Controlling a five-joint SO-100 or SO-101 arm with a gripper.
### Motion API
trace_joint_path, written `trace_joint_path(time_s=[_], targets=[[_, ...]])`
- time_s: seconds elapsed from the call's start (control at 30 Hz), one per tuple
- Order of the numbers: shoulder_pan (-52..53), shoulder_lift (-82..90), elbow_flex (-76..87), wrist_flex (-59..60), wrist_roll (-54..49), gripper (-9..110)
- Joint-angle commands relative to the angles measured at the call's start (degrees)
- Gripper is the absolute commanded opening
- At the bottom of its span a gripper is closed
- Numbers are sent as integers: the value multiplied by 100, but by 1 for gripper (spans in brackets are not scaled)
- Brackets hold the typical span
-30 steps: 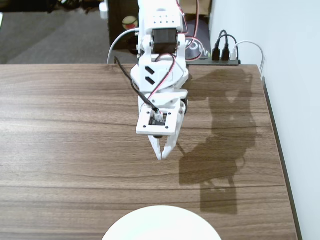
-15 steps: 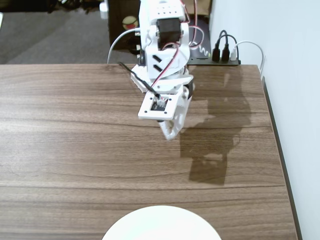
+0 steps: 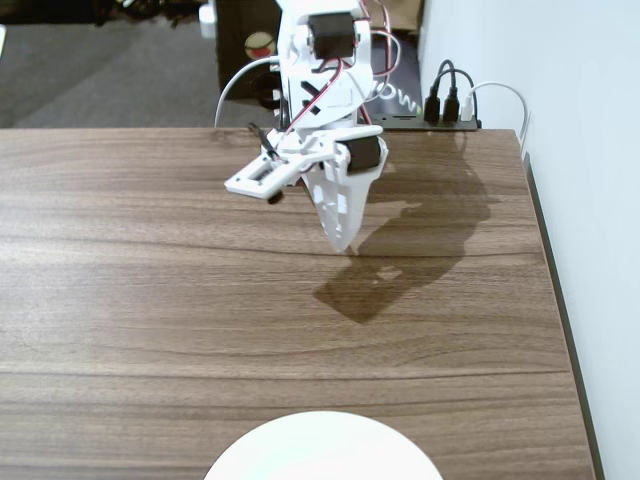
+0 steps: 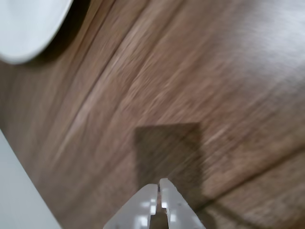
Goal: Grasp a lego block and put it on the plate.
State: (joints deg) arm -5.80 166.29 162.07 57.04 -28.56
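Observation:
The white plate (image 3: 322, 450) lies at the near edge of the wooden table, partly cut off; it also shows in the wrist view (image 4: 26, 26) at the top left. My white gripper (image 3: 340, 243) hangs above the table's middle back, pointing down, clear of the surface. In the wrist view my gripper (image 4: 158, 183) has its jaws pressed together with nothing between them. The orange lego block is not visible in either view.
The wooden table (image 3: 150, 300) is bare around the arm. A black power strip with plugs (image 3: 450, 110) sits at the back right edge. A white wall (image 3: 590, 200) runs along the right side of the table.

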Motion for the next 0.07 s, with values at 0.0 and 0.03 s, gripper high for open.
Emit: trace_joint_path(time_s=[0.0,0.03], targets=[[105,352,0,176,703,0],[158,475,9,264,905,0]])
